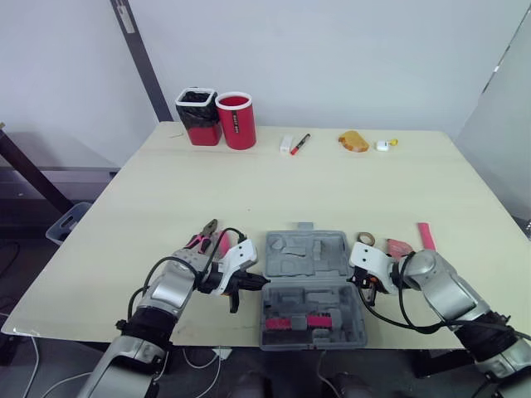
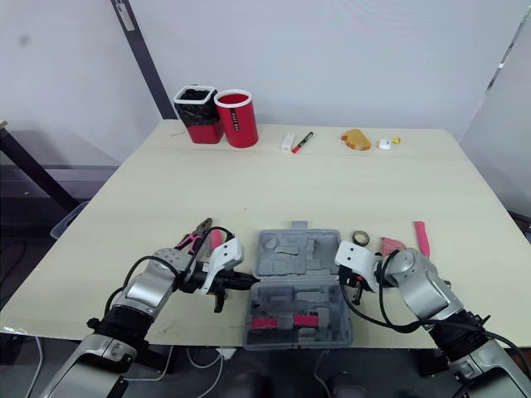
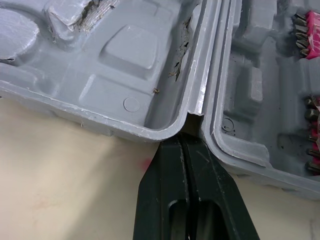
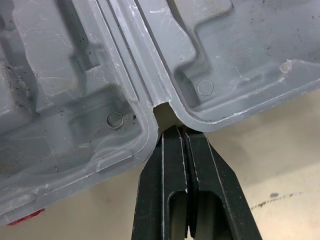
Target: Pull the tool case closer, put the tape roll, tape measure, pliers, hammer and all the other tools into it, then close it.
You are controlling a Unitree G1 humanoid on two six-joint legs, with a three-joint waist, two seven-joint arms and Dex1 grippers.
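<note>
lying open at the near edge of the worktop [image 1: 249,191], the tool case [image 1: 304,286] sits between the two arms. the left gripper [image 3: 186,141], fingers pressed together with nothing between them, touches its tips to the hinge notch on the case's left side. the right gripper [image 4: 179,131], likewise closed and empty, meets the notch on the right. pliers [image 1: 202,236] lie just behind the left arm, and the tape roll [image 1: 365,240] lies just beyond the right gripper.
</note>
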